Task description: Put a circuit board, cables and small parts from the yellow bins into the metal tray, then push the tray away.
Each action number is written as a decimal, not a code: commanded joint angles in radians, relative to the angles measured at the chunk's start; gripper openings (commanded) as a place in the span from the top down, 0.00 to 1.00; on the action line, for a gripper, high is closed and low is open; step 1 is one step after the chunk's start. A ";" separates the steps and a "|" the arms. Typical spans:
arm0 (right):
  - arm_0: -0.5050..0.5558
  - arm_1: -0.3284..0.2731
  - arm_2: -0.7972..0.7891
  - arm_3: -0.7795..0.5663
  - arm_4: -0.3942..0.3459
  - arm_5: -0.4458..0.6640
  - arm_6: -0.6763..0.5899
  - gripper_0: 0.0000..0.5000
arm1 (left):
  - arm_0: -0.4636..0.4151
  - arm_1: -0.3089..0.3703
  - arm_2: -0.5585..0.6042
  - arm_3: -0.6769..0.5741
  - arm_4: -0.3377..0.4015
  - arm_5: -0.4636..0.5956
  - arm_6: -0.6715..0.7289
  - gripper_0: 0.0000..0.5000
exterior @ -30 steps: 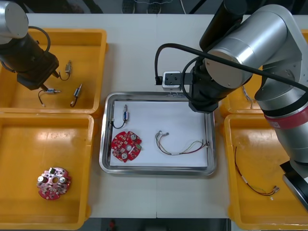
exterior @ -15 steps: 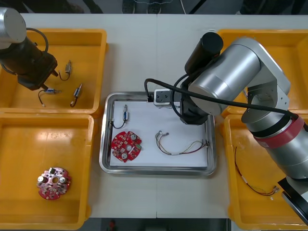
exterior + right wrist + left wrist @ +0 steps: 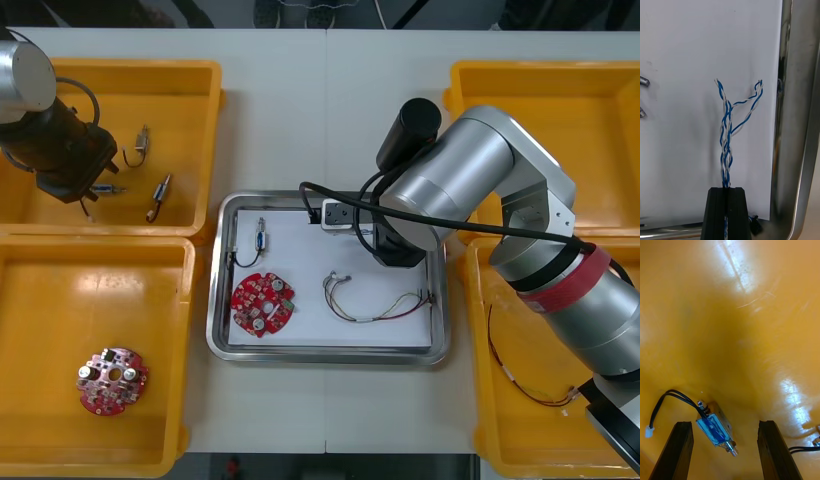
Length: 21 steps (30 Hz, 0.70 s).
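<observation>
Right gripper [image 3: 726, 189] pinches cable [image 3: 727, 142] over tray [image 3: 325, 352]; light table [image 3: 300, 110], perhaps dark floor [image 3: 130, 12] beyond.

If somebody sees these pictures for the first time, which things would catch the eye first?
Most striking is the silver right arm over the shiny rectangular metal tray at the table's middle: the right end effector is shut on a twisted blue and white cable above the tray's white inside, near its rim. The left end effector stands open in the far left yellow plastic bin, a small blue-bodied metal part between its fingers.
</observation>
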 commanded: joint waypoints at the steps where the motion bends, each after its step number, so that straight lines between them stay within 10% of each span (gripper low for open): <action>1: 0.007 0.017 0.034 0.011 0.004 -0.030 -0.040 1.00 | 0.024 -0.012 0.022 -0.010 -0.004 -0.015 -0.001 0.00; 8: 0.007 0.016 0.044 0.024 0.000 -0.040 -0.042 0.90 | 0.037 -0.022 0.021 -0.009 -0.006 -0.041 -0.001 0.00; 11: 0.007 0.017 0.044 0.022 0.003 -0.040 -0.043 0.25 | 0.043 -0.025 0.013 -0.006 -0.004 -0.056 -0.002 0.00; 14: 0.007 0.017 0.044 0.021 0.003 -0.040 -0.043 0.00 | 0.043 -0.025 -0.016 0.001 -0.006 -0.075 0.002 0.00; 21: 0.007 0.016 0.042 -0.006 0.006 -0.039 -0.046 0.00 | 0.043 -0.025 -0.027 0.001 -0.009 -0.076 0.004 0.00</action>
